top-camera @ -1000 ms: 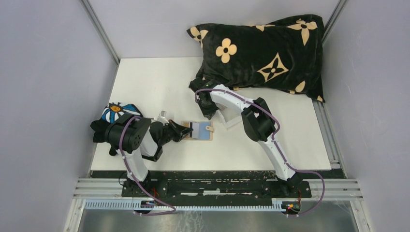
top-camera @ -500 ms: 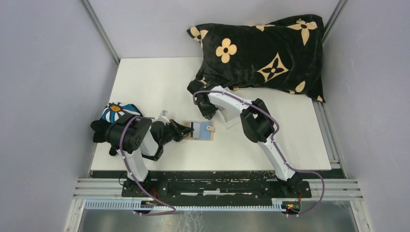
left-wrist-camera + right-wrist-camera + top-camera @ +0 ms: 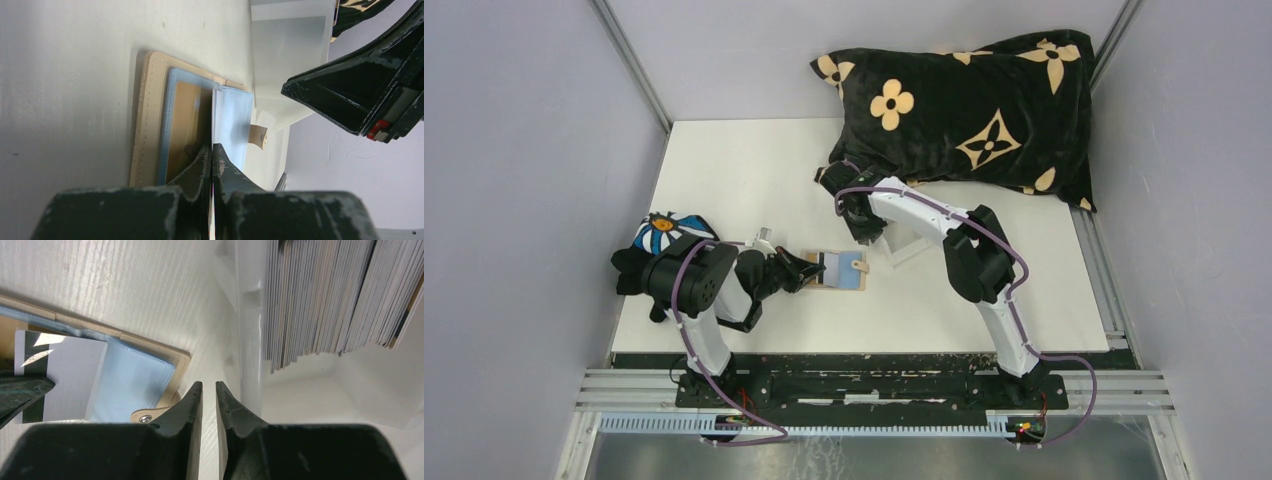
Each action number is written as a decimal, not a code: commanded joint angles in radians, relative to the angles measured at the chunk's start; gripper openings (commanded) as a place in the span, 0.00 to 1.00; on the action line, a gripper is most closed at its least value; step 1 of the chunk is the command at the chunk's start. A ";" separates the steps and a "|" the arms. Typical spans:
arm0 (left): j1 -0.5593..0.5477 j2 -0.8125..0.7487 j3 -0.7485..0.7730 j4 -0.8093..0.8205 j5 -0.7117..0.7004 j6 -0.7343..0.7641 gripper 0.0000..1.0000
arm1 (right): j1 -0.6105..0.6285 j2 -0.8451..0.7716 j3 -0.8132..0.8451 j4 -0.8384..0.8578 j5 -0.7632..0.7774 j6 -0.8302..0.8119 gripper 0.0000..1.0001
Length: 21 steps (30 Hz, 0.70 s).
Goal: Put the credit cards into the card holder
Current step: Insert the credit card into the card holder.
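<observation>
Wallet: tan leather-like folding wallet with pale blue lining lies open and flat on the white table, towards its near edge, between the two arm tips.
Snap tab: small tan tab with a metal stud sticks out of the wallet's right edge.
Left gripper: left gripper is clenched on a pale grey plastic card with a black stripe. The card reaches over the wallet's open inside up to the blue flap; whether it sits in a pocket cannot be told.
Right gripper: right gripper hovers just right of the wallet, its jaws parted by a narrow gap with nothing between them.
Box: clear plastic rectangular box sits just right of the wallet, beside the right gripper.
Remaining cards: stack of thin plastic cards stands packed inside the box, mostly greyish.
Pillow: black cushion with a tan flower pattern lies at the far right.
Cloth: blue-and-white patterned fabric item lies at the table's left edge, beside the left arm.
</observation>
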 commanded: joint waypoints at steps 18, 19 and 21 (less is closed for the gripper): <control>-0.003 0.021 0.011 -0.013 0.024 0.070 0.03 | 0.033 -0.054 -0.188 0.094 -0.087 0.099 0.11; -0.004 0.024 0.011 -0.008 0.027 0.070 0.03 | 0.035 -0.049 -0.186 0.094 -0.092 0.101 0.11; -0.004 0.035 0.010 0.013 0.037 0.062 0.03 | 0.036 -0.040 -0.179 0.094 -0.099 0.103 0.11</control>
